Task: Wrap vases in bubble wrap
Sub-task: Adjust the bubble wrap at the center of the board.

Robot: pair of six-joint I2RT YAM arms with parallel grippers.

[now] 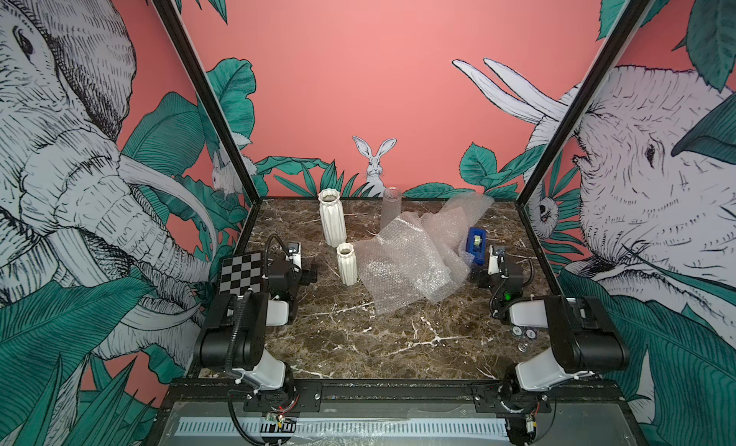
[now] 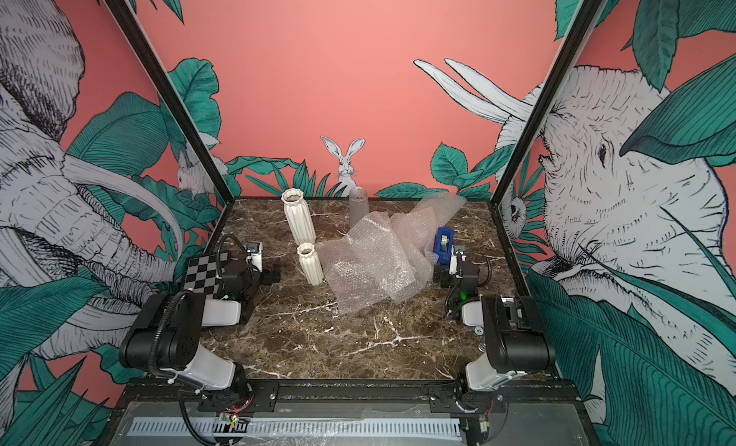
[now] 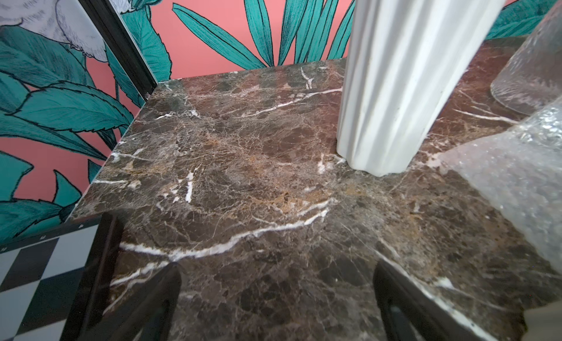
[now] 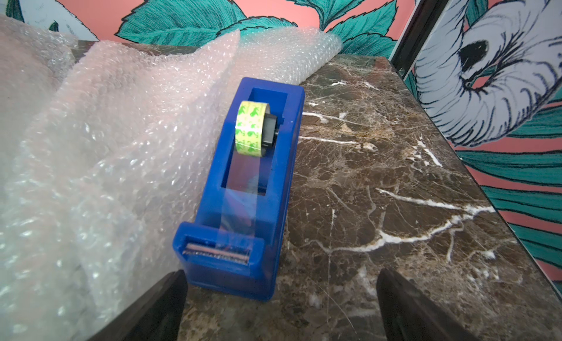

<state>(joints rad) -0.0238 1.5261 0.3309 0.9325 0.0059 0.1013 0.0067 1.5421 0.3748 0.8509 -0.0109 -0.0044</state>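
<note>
**A:** Take the blue tape dispenser (image 1: 476,241) as the mark. Where is everything?

**B:** The bubble wrap sheets (image 1: 406,261) lie in a loose, overlapping heap right against the dispenser. Across that heap from the dispenser stand the short white ribbed vase (image 1: 346,263) and, a little further back, the tall white ribbed vase (image 1: 331,217). The clear glass cylinder vase (image 1: 390,203) stands behind the heap, well apart from the dispenser. All three are upright on the marble table (image 1: 358,344) and none is wrapped.

**A:** And the arms?

**B:** The right gripper (image 4: 281,274) sits just short of the dispenser's cutter end, with its jaws spread wide and nothing between them. The left gripper (image 3: 276,268) is far across the heap from the dispenser. It is also spread wide and empty, and it faces the tall vase's base.

**A:** How will these things handle?

**B:** The wrap looks light, limp and slick. I would pinch a free corner of the top sheet, since a grab at the middle would likely drag its neighbours along. The vases look rigid, smooth and breakable, and they are narrow enough to tip. I would hold each one across the body, low down, and not by the scalloped rim.
</note>
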